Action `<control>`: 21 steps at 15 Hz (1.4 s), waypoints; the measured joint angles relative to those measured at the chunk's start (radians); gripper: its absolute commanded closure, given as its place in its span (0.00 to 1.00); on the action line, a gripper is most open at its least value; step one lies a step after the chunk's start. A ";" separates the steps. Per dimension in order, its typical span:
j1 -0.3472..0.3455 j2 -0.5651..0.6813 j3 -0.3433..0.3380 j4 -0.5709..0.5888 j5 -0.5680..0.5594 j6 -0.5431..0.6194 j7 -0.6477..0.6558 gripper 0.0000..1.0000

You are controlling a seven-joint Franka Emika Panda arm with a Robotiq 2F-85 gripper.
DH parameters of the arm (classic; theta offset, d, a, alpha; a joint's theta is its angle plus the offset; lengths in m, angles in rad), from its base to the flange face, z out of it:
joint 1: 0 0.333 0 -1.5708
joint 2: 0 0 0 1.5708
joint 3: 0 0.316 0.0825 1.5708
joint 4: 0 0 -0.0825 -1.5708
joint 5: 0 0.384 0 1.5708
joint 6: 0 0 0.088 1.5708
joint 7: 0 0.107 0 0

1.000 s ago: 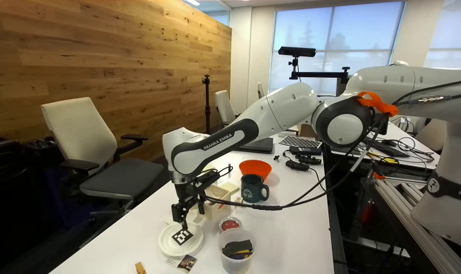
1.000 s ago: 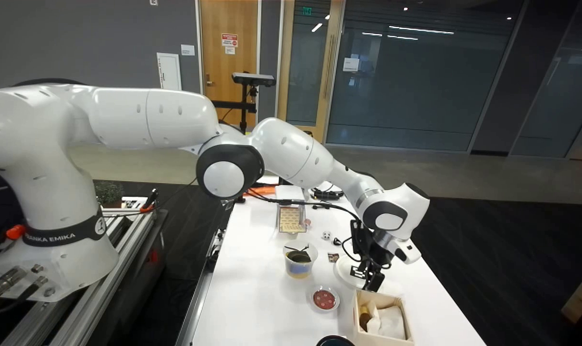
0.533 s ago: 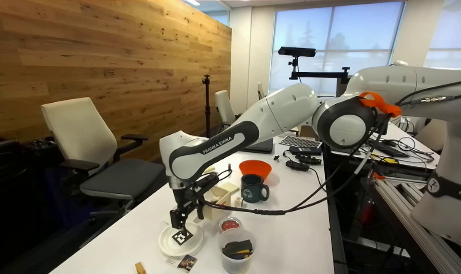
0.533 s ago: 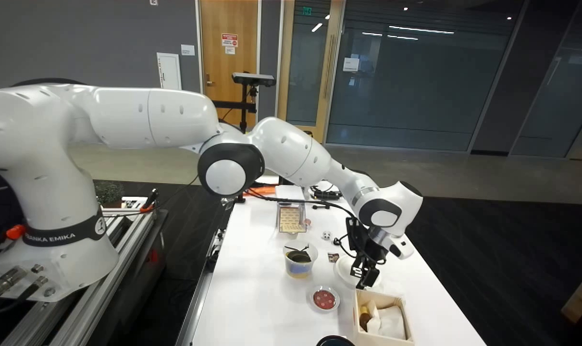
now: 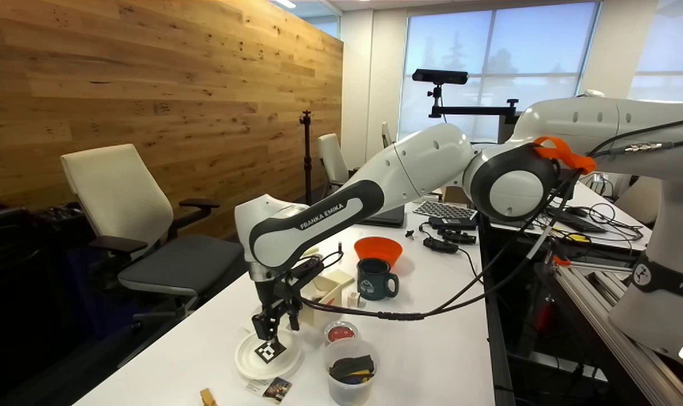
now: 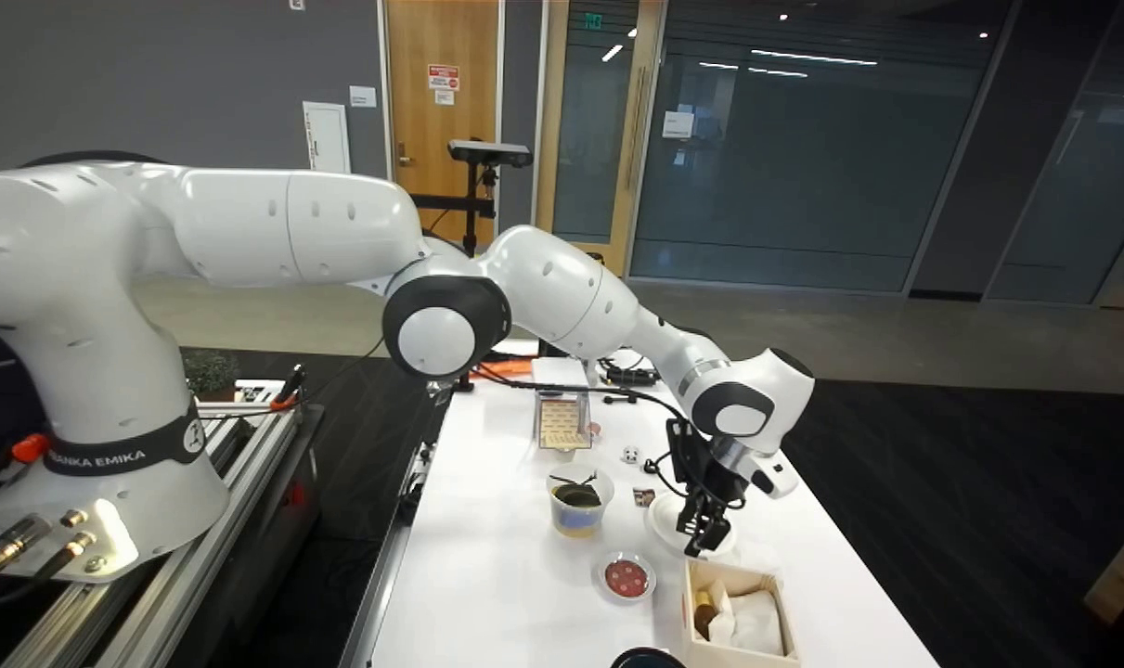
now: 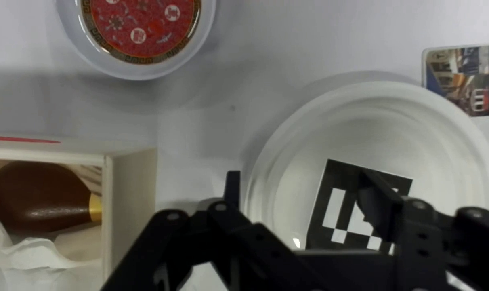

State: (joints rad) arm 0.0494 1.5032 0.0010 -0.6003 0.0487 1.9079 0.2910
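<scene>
Jaws spread apart | over white plate (image 7: 373,133) | black-and-white marker (image 7: 344,214) lying in it | cream box (image 7: 129,218) near

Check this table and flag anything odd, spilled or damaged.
No spill or damage stands out. A black-and-white patterned square lies in the white dish, which seems an unusual thing to find there. In the wrist view, the dish's rim hides a corner of the photo card; whether it is tucked underneath, I cannot tell.
</scene>
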 measured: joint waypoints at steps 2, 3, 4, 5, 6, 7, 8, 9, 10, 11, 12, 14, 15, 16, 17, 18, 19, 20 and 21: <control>0.000 0.000 0.000 0.000 0.000 0.000 -0.003 0.69; 0.000 0.000 0.000 0.000 0.000 0.000 -0.005 0.77; 0.000 0.000 0.000 0.000 0.000 0.000 -0.006 0.83; 0.000 0.000 0.000 0.000 0.000 0.000 -0.007 0.91; 0.000 0.000 0.000 0.000 0.000 0.000 -0.009 0.96; 0.000 0.000 0.000 0.000 0.000 0.000 -0.010 0.99; 0.000 -0.001 -0.001 0.000 -0.001 0.000 -0.010 1.00; 0.001 -0.001 -0.001 0.000 -0.001 0.000 -0.010 1.00; 0.001 -0.001 -0.002 0.000 -0.001 0.000 -0.010 1.00; 0.002 -0.003 -0.002 0.001 -0.001 0.000 -0.010 0.99; 0.003 -0.004 -0.003 0.001 -0.001 0.000 -0.010 0.99; 0.006 -0.005 -0.009 0.001 -0.002 0.000 -0.010 0.99; 0.008 -0.005 -0.013 0.002 -0.003 0.000 -0.010 0.99; 0.010 -0.005 -0.017 0.003 -0.005 0.000 -0.010 0.99; 0.013 -0.006 -0.022 0.006 -0.007 0.001 -0.010 0.99; 0.017 -0.006 -0.028 0.012 -0.009 0.001 -0.010 0.99; 0.023 -0.007 -0.034 0.021 -0.011 0.003 -0.009 0.99; 0.028 -0.008 -0.041 0.032 -0.014 0.005 -0.007 0.99; 0.033 -0.011 -0.048 0.042 -0.015 0.007 -0.005 0.99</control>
State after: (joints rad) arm 0.0826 1.4927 -0.0475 -0.5578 0.0334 1.9147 0.2862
